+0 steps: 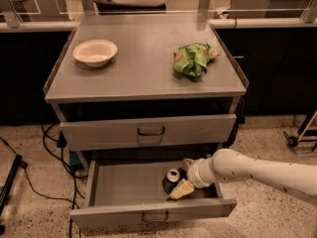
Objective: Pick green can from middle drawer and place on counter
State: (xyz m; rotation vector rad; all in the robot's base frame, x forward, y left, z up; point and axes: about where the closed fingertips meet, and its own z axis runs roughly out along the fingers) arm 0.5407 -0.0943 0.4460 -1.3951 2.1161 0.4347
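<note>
The green can (pixel 172 178) stands upright in the open middle drawer (pixel 124 185), right of its centre. It looks dark, and its silver top faces up. My gripper (pixel 183 176) reaches into the drawer from the right on a white arm (pixel 257 171). One pale finger (pixel 182 189) lies in front of the can and the other shows behind it (pixel 188 162). The jaws are spread, with the can at their tips and not lifted. The counter (pixel 143 63) is the grey cabinet top above.
A cream bowl (pixel 95 52) sits on the counter's left side and a green-and-yellow foil snack bag (pixel 192 58) on its right. The taller upper drawer front (pixel 148 131) is closed. Cables (pixel 44 148) trail on the floor at left. A bench with glass panels stands behind.
</note>
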